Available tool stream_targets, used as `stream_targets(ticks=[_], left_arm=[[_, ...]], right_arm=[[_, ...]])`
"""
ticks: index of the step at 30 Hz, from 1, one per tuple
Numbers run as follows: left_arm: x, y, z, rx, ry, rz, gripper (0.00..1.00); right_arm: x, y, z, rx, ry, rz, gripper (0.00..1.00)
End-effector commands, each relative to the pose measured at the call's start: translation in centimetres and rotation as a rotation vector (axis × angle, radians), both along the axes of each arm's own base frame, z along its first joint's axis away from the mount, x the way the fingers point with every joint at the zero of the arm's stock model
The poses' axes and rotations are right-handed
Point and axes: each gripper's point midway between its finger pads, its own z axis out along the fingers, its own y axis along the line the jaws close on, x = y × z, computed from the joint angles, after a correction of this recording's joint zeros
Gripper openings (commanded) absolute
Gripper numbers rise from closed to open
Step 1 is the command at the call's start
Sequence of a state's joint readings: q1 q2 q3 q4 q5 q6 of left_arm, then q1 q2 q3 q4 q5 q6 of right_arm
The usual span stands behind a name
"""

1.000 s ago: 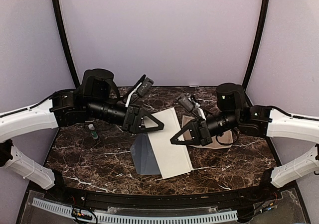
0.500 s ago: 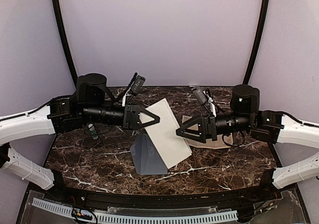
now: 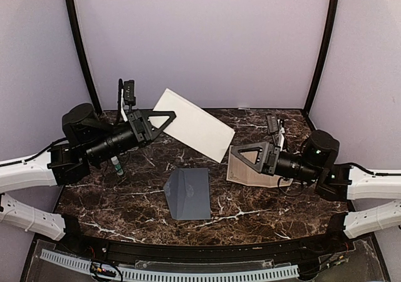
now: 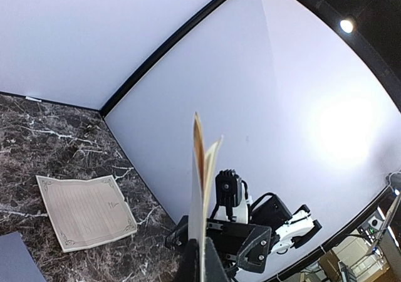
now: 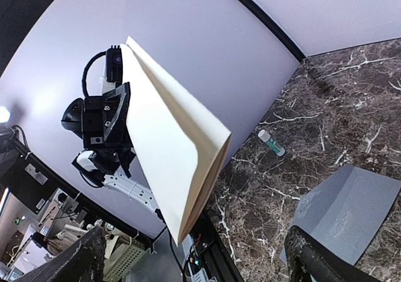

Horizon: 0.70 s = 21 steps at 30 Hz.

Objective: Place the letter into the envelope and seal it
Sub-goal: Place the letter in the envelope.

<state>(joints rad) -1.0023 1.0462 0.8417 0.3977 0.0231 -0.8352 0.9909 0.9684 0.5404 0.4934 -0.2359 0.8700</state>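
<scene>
The left end effector [image 3: 168,114] is clamped on the near left edge of a pale folded sheet [image 3: 195,125] and holds it in the air above the far middle of the bench [image 3: 125,202], tilted, with its long side running down toward the right. In the left wrist view this sheet appears edge-on, its 2 layers slightly splayed at the top.

The envelope [image 3: 188,193] lies flat on the bench at near centre, grey-blue, with its pointed end toward the left. It touches neither arm.

The letter [image 3: 248,174], a beige sheet with a thin ornamental border, lies flat on the bench to the right of the envelope and apart from it. It is outside the envelope.

The right end effector [image 3: 238,151] hangs over the far left part of the letter with its 2 fingers [image 5: 84,260] spread wide and nothing between them. Whether it touches the paper cannot be told.

A small green and white tube [image 3: 116,166] lies on the left side of the bench, under the left arm.
</scene>
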Motion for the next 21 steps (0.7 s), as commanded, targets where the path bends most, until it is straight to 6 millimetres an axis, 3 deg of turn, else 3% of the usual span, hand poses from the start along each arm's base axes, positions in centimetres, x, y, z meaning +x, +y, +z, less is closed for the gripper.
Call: stream_targets(ticks=[1,5,13,21], left_arm=[[0.1,1.5,2.8,-0.128,-0.033,0.041,0.0],[-0.2,1.3,2.7,-0.141,-0.029,0.02,0.0],[-1.1,0.7,2.7,-0.16,-0.03,-0.048,0.0],[-1.4,0.5,1.9,-0.165,-0.006,-0.073,0.0]], right_arm=[[-0.5,0.6,3.2,0.127,-0.04,0.031,0.96],[-0.6,1.7,3.8,0.138,-0.054,0.064,0.91],[-0.6,3.2,5.5,0.184,-0.093,0.109,0.7],[0.0,3.4,6.9,0.219,-0.116,0.086,0.51]])
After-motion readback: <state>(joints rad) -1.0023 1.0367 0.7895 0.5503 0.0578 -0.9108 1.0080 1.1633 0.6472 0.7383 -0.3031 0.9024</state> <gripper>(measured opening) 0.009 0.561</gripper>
